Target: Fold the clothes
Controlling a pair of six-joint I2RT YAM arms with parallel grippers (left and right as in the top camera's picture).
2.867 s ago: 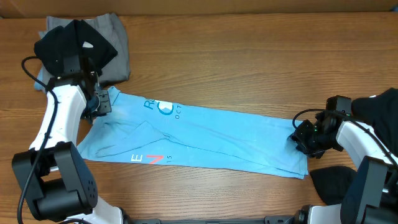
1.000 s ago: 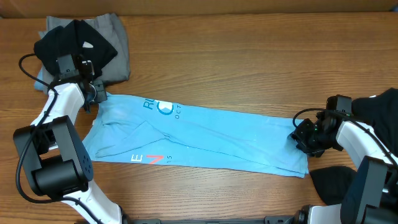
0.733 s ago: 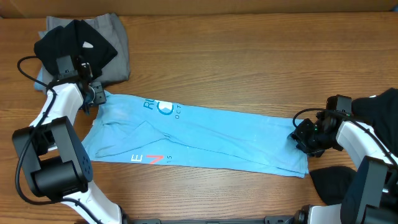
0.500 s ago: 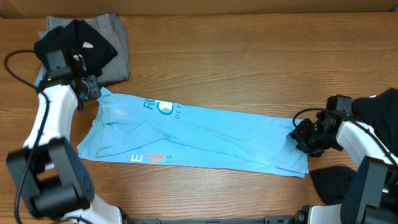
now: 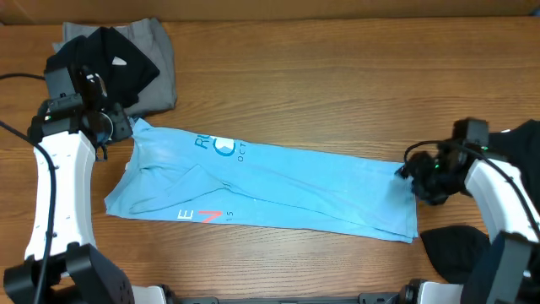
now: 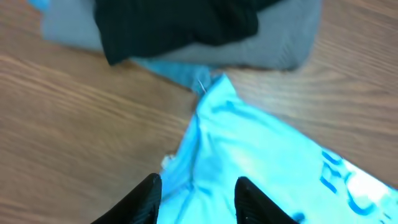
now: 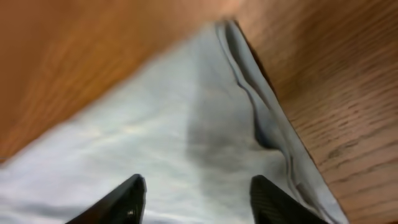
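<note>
- The light-blue T-shirt lies flat on the counter as a long band. Its long axis runs left to right and dips slightly toward its right end.
- The left tool hangs at the shirt's far-left corner, its fingers apart with nothing clamped and cloth showing below the gap.
- The right tool sits over the shirt's right short end, near the far corner. It is spread wide above the hem and grips nothing.
- Each arm is nearest its own short end, so the next fold probably turns on that long axis.
- A pile of grey and black garments lies just beyond the shirt's far-left corner.
</note>
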